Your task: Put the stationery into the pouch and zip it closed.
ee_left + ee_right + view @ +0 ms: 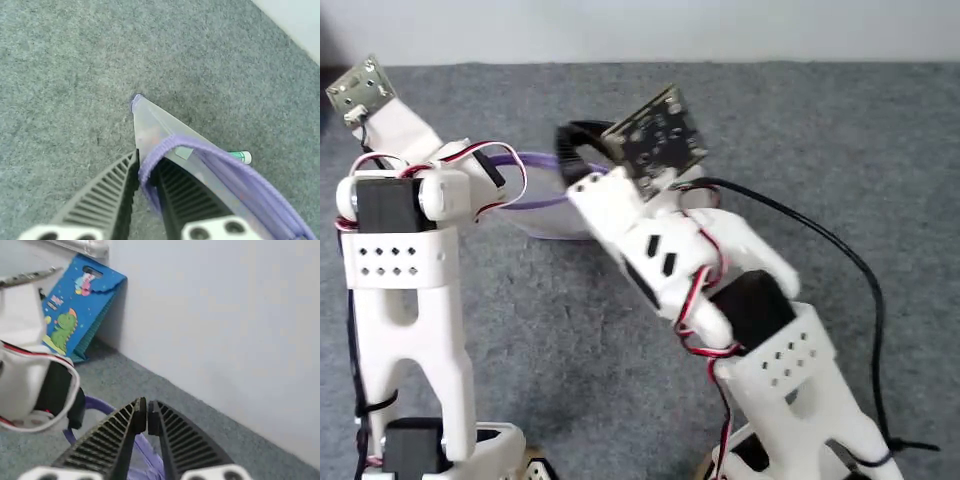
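The pouch point(155, 130) is translucent with a purple zipper rim and lies on the grey carpet. My left gripper point(145, 162) is shut on the rim near one corner of the pouch. A green stick with a white cap point(240, 157) shows at the far side of the pouch, and I cannot tell whether it lies inside. In the high view the pouch point(542, 205) sits between the two arms, with the left gripper point(496, 172) at its left end. My right gripper point(146, 416) is shut with nothing seen between its fingers, just above the purple rim point(98, 405); from above, the right gripper point(572, 148) hangs over the pouch's far right end.
Grey carpet point(800, 150) covers the table up to a white wall at the back. A blue paper bag with a dinosaur point(77, 305) leans against the wall. A black cable point(840, 255) runs along the right arm. The left arm's white body point(30, 375) stands close by.
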Controlling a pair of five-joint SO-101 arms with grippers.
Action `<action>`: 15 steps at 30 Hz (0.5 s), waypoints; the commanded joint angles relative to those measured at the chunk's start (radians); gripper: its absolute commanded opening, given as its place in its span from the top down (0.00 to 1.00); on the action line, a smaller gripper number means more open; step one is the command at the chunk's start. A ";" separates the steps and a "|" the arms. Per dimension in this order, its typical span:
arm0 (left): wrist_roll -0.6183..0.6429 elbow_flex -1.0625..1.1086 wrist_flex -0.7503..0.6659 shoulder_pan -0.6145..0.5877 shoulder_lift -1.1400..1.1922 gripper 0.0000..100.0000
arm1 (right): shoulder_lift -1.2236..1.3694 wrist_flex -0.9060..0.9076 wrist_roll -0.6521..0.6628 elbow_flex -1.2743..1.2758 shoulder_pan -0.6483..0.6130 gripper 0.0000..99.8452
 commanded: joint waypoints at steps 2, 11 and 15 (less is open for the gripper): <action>0.011 0.022 -0.005 0.002 0.003 0.99 | -0.090 0.183 0.005 -0.011 0.116 0.99; 0.011 0.022 -0.005 0.002 0.006 0.99 | -0.081 0.550 0.003 0.009 0.341 0.98; 0.011 0.022 -0.005 0.002 0.011 0.99 | 0.036 0.639 0.003 0.069 0.349 0.98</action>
